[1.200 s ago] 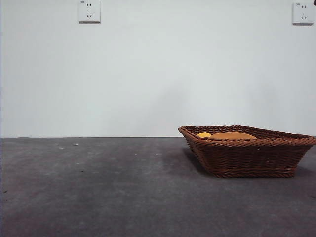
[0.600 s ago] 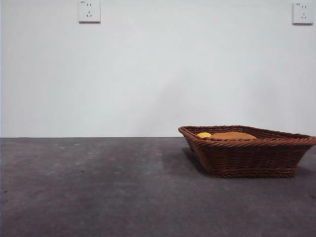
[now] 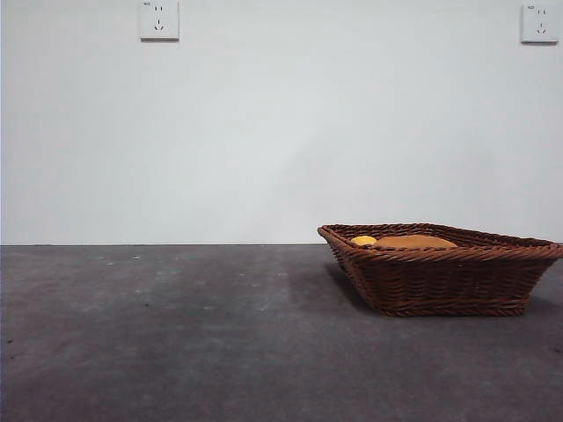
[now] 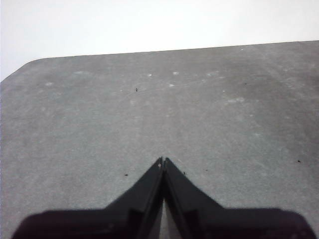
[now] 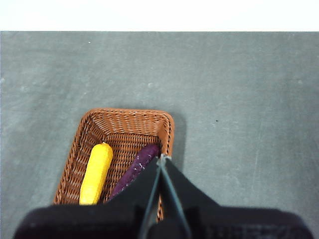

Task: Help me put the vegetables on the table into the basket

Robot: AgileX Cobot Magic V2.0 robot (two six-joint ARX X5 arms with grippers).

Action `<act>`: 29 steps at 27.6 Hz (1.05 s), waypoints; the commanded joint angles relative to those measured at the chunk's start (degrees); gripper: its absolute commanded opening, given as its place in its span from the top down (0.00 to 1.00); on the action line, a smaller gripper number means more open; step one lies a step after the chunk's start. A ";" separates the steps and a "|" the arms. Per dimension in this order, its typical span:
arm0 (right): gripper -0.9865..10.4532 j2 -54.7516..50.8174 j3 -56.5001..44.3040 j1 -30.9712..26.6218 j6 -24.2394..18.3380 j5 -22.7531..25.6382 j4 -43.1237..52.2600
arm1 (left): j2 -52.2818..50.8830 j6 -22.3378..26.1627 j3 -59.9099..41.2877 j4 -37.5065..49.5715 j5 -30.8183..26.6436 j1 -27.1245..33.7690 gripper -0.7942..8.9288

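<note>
From the front we see the basket point(image 3: 444, 268) on the right part of the worktop point(image 3: 176, 334), with a yellow piece point(image 3: 363, 240) and an orange-brown potato point(image 3: 415, 242) peeking above its rim; no vegetable lies on the bare surface here. In the left wrist view, our left end effector point(image 4: 163, 162) has its jaws pressed together, empty, above bare worktop. In the right wrist view, our right end effector point(image 5: 162, 159) is likewise closed and empty above the basket, where the yellow piece and a purple eggplant point(image 5: 134, 169) lie side by side. We judge the task essentially complete.
</note>
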 commanded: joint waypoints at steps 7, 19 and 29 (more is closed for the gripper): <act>0.91 -2.16 -0.24 0.13 0.17 6.23 1.25 | 0.02 -0.26 -0.59 0.26 0.20 0.13 0.92; 0.91 -27.63 -26.01 0.11 0.17 10.51 25.24 | 0.02 -0.26 -0.59 0.26 0.20 0.13 0.92; 0.91 -53.18 -67.84 0.11 0.02 11.58 52.17 | 0.02 -0.24 -0.59 0.26 0.20 0.15 0.92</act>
